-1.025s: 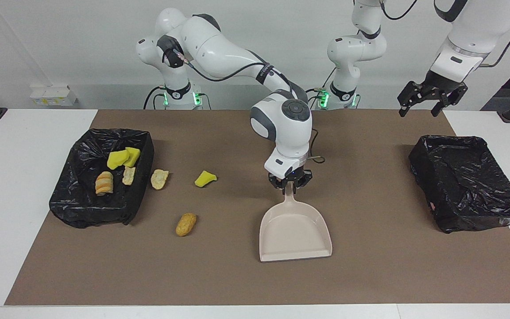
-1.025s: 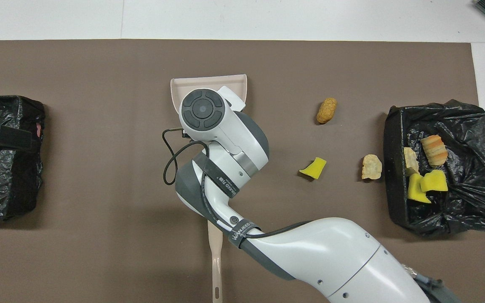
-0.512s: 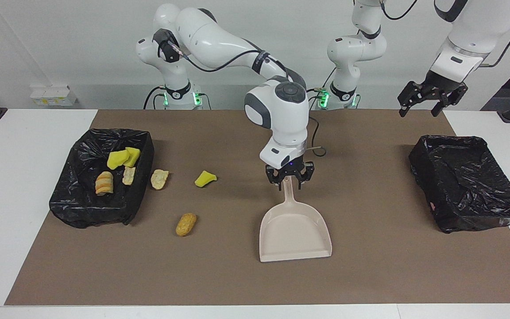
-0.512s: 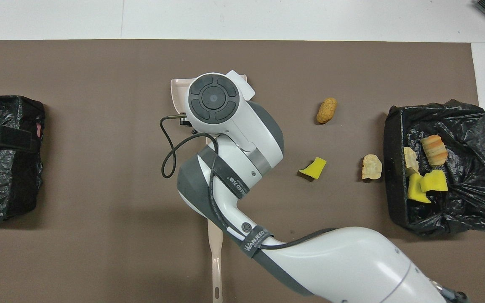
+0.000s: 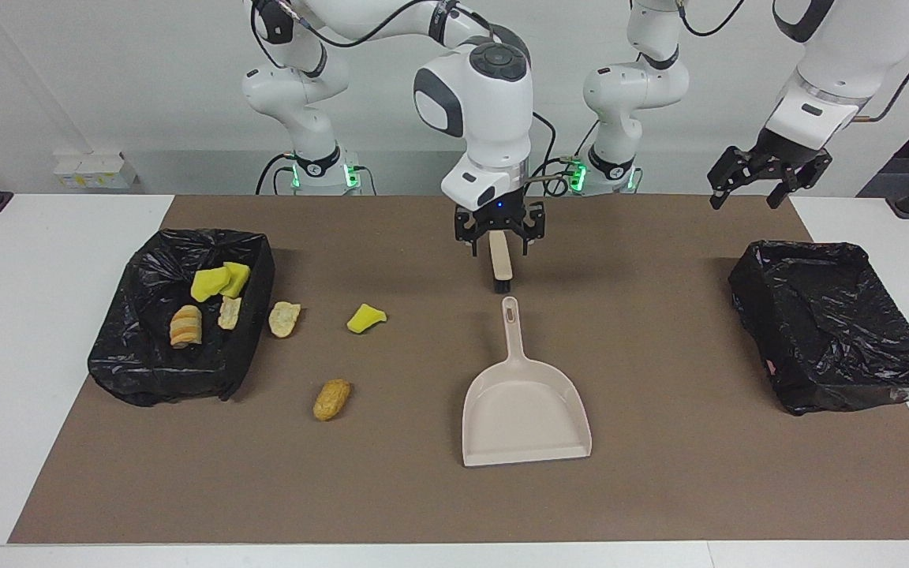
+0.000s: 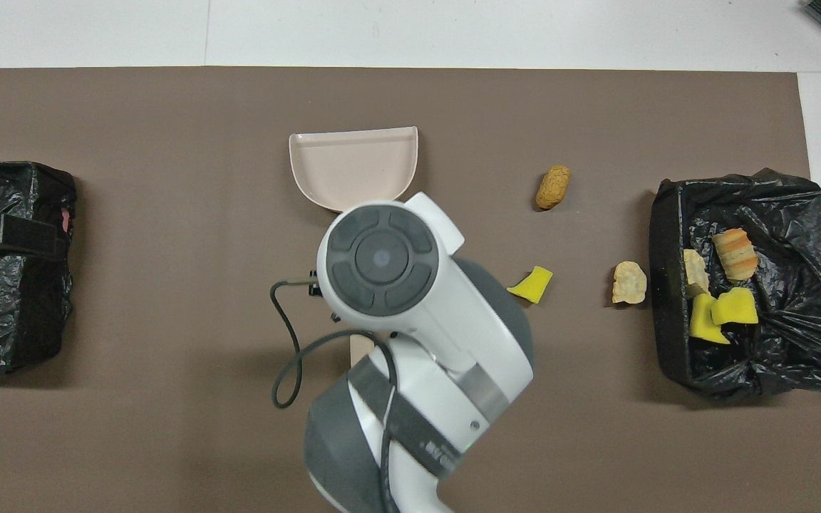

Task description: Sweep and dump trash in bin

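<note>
1. Sweeping is half done, we judge: three scraps of trash (image 5: 366,318) lie loose beside the dustpan (image 5: 525,410), toward the right arm's end.
2. The right gripper (image 5: 499,229), fingers spread, hangs over the brush (image 5: 500,264) lying nearer the robots than the dustpan; next we must pinch it.
3. The left gripper (image 5: 770,177) waits, spread.

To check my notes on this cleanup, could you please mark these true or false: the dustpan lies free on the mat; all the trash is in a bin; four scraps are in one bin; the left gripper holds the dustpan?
1. True: the dustpan lies flat on the mat, with the right gripper raised clear of it.
2. False: three scraps lie on the mat.
3. True: four lie in the bin at the right arm's end.
4. False: the left gripper waits in the air, open.
</note>
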`<act>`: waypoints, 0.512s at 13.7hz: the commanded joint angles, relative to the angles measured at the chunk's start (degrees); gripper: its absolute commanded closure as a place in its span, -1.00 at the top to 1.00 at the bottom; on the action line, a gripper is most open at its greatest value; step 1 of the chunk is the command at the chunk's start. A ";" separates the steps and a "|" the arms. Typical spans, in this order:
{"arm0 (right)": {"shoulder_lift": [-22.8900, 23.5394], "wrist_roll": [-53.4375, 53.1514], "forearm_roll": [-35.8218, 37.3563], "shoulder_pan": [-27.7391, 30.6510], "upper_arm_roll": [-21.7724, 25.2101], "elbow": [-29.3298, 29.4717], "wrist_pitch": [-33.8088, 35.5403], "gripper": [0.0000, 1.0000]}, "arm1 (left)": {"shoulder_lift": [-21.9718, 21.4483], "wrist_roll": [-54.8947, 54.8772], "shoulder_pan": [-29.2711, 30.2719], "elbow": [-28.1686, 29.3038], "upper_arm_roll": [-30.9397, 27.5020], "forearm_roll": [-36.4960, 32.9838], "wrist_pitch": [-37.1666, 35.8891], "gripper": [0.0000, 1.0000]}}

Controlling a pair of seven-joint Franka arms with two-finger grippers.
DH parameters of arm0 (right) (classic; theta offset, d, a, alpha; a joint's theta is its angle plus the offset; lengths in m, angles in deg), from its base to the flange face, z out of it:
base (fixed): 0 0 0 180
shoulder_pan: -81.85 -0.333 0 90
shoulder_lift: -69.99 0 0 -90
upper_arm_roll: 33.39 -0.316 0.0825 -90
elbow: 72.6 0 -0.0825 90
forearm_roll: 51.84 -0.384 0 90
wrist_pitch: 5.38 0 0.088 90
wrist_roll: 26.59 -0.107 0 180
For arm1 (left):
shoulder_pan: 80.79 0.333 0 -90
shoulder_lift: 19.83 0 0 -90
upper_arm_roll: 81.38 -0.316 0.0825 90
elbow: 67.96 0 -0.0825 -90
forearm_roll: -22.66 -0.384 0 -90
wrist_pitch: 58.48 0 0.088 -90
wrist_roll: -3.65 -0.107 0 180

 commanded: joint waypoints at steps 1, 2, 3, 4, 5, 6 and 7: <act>-10.21 -1.18 -3.71 -2.28 0.05 -16.61 -4.18 0.81 | -1.15 0.21 -0.05 1.39 -0.14 -0.26 -0.37 1.00; -12.67 -1.09 -5.46 -2.73 0.05 -20.48 -5.94 0.81 | -1.15 0.21 -0.05 1.39 -0.14 -0.26 -0.37 1.00; -15.05 -1.01 -6.70 -3.60 0.05 -24.69 -7.43 0.81 | -1.15 0.21 0.04 1.39 -0.14 -0.26 -0.37 1.00; -16.20 -1.18 -6.88 -4.65 0.05 -27.26 -8.32 0.81 | -1.15 0.21 0.04 1.39 -0.14 -0.26 -0.37 1.00; -16.30 -1.53 -7.06 -6.06 0.05 -28.85 -8.68 0.81 | -1.15 0.12 0.04 1.39 -0.14 -0.26 -0.37 1.00; -16.04 -3.27 -7.58 -7.98 0.05 -30.26 -9.81 0.80 | -1.15 0.21 -0.05 1.39 -0.14 -0.26 -0.37 1.00; -15.86 -4.33 -8.54 -8.87 0.05 -31.23 -11.04 0.81 | -1.15 0.21 -0.05 1.39 -0.14 -0.26 -0.37 1.00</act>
